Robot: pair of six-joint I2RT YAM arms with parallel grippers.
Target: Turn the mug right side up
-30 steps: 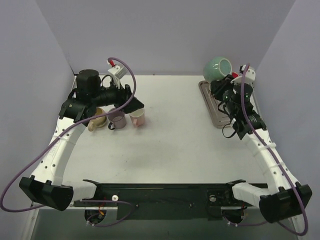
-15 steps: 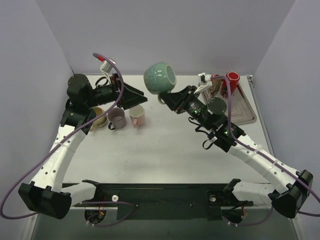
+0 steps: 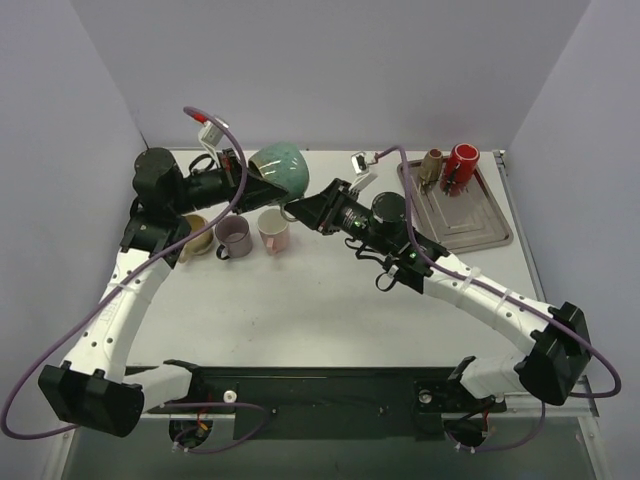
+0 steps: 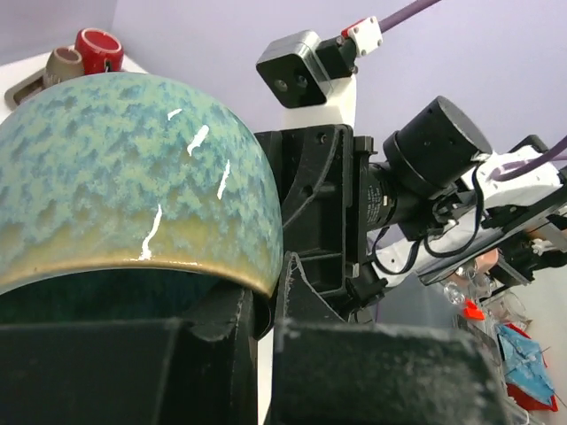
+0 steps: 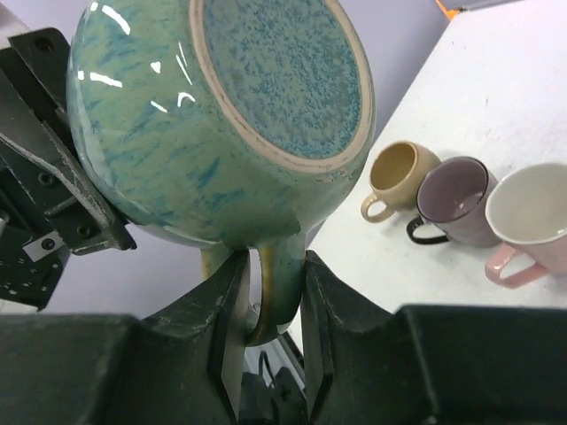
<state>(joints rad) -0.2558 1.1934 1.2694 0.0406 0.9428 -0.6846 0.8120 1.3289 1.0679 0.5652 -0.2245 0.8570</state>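
The speckled green mug (image 3: 281, 166) hangs in the air over the back left of the table, held between both arms. Its mouth faces my left gripper (image 3: 260, 180) and its base faces the right arm. My left gripper (image 4: 266, 297) is shut on the mug's (image 4: 115, 168) rim, with one finger inside the mouth and one outside. My right gripper (image 5: 270, 266) is closed around the mug's (image 5: 221, 115) handle (image 5: 282, 283), which sits between the two fingers. From above, the right gripper (image 3: 300, 208) reaches in from the right, just under the mug.
Three small mugs stand upright on the table below: tan (image 3: 195, 240), purple (image 3: 236, 236) and pink (image 3: 274, 230). A metal tray (image 3: 470, 220) at the back right holds a red cup (image 3: 461, 165) and a brown one (image 3: 432, 168).
The right arm has carried the green mug from the tray side across to the left arm. The left gripper, open before, has shut on the mug's rim.
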